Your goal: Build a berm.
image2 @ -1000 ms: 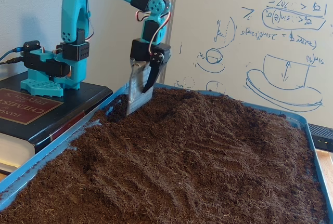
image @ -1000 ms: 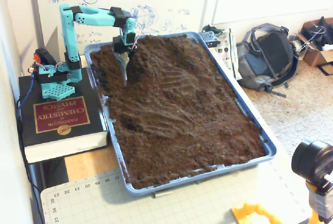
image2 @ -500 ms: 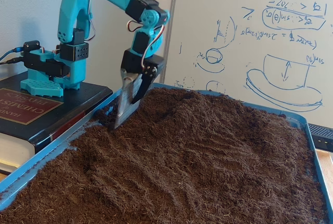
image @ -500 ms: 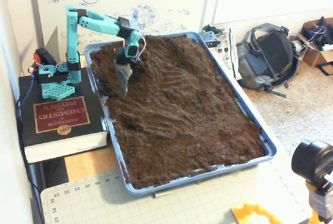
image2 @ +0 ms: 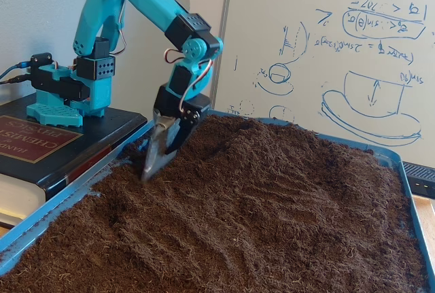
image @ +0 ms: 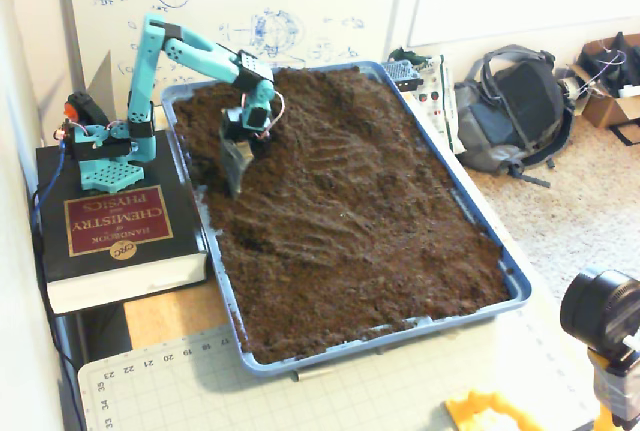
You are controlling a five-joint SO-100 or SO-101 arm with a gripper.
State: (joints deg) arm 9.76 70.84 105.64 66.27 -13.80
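A blue tray (image: pixel 519 282) (image2: pixel 407 181) is filled with dark brown soil. The berm (image: pixel 305 111) (image2: pixel 234 136) is a lumpy raised mound in the tray's far part, near the whiteboard. My teal arm's gripper (image: pixel 235 169) (image2: pixel 160 153) points down at the mound's left side by the tray's left rim. Its black finger lies against a flat metal blade (image: pixel 236 176) (image2: pixel 153 160). The blade's tip touches the soil surface.
The arm's base (image: pixel 100 146) stands on a thick black book (image: pixel 110 236) (image2: pixel 27 147) left of the tray. A whiteboard (image2: pixel 340 55) leans behind the tray. In a fixed view, a backpack (image: pixel 510 111) lies right, and a cutting mat (image: pixel 300 396) and a camera (image: pixel 600 313) sit in front.
The arm has reached forward and lowered. The gripper and blade moved from beside the mound's top down and toward the front, along the left rim, until the blade tip met the soil.
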